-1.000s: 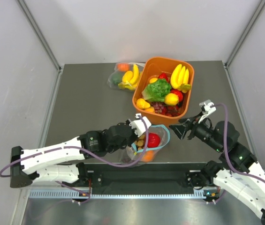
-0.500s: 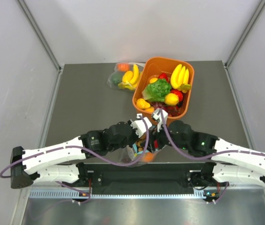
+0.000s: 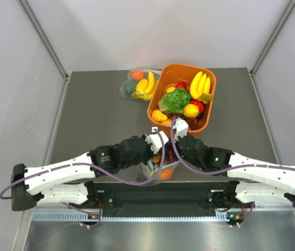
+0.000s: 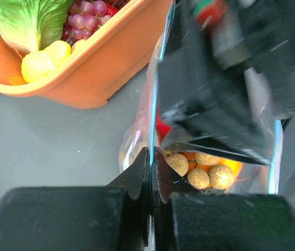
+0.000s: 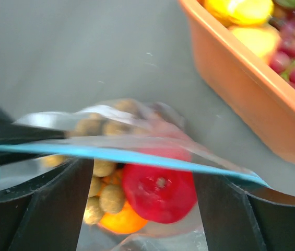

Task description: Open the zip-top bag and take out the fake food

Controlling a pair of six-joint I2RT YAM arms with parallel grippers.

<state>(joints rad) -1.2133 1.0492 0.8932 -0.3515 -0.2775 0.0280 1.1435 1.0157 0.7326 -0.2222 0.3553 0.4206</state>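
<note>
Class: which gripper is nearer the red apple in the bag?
Right. The right gripper, fingers open, flanks the apple at the mouth of the bag; the left gripper pinches the rim, beside the apple.

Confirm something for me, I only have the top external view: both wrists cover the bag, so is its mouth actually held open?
Observer: Yes. In the left wrist view the left gripper is shut on the zip-top bag at one side of its teal zip strip, and the other side of the strip stands well apart.
Operator: Where is the right gripper?
Observer: The right gripper is down in the mouth, open, with the red apple between its fingers.
Operator: Is it gripping the apple?
Observer: No. Some of the round tan fruit shows in the gap between the apple and one finger.
</note>
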